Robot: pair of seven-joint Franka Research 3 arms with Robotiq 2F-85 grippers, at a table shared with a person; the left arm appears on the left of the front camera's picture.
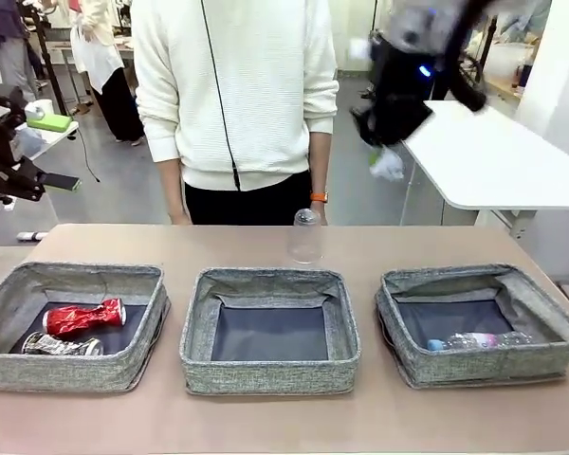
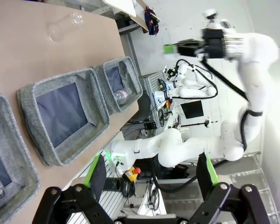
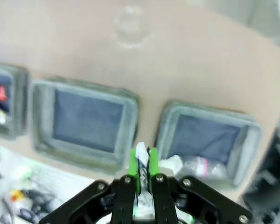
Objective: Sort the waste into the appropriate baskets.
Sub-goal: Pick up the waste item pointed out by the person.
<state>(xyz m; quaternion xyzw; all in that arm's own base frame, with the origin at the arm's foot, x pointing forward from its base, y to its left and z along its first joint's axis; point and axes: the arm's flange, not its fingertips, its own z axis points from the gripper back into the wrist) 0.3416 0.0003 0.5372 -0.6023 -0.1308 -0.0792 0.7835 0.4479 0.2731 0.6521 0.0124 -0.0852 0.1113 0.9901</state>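
Table (image 1: 123, 242) far below | right pincer (image 3: 143, 155) aloft | paper wad (image 1: 387, 167) pinched between its fingers

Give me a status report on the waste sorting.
Left pincer open. Right pincer shut on paper wad, raised high. Clear cup on table, unsorted.

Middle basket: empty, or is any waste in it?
Empty. The middle basket has its dark lining bare across the whole floor in the front view.
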